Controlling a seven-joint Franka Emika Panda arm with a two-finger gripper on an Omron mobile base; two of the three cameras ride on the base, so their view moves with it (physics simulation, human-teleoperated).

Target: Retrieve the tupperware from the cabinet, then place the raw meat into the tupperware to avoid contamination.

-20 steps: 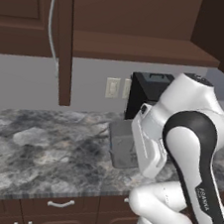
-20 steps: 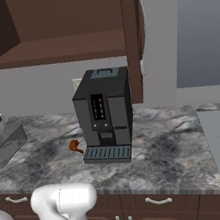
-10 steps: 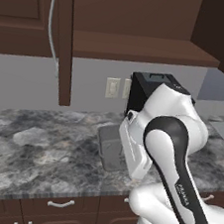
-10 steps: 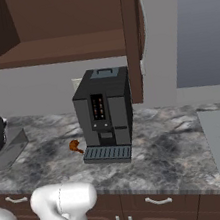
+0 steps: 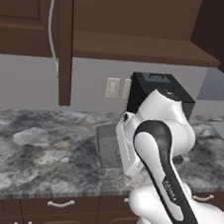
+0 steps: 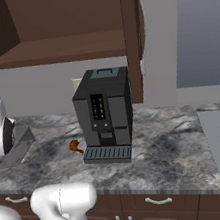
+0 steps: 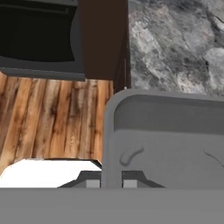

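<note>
"How far along is it?"

"The cabinet (image 5: pixel 93 41) stands open, dark panelled wood. The tupperware (image 5: pixel 108 144), grey and translucent with a rim, is out, just left of the boxy black coffee machine (image 6: pixel 105 114). The gripper (image 7: pixel 111 181) is clamped on its rim."

"And the raw meat (image 6: pixel 75 146)?"

"Small, orange-brown, by the machine's tray, not yet boxed."

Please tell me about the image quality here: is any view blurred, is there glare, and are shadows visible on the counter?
Left base view: soft, no glare; the tupperware looks hazy behind the arm. Right base view: evenly lit; no clear shadow under the coffee machine; the raw meat is small but distinguishable. Hand view: the tupperware rim looms large and slightly smeared at the gripper.
</note>
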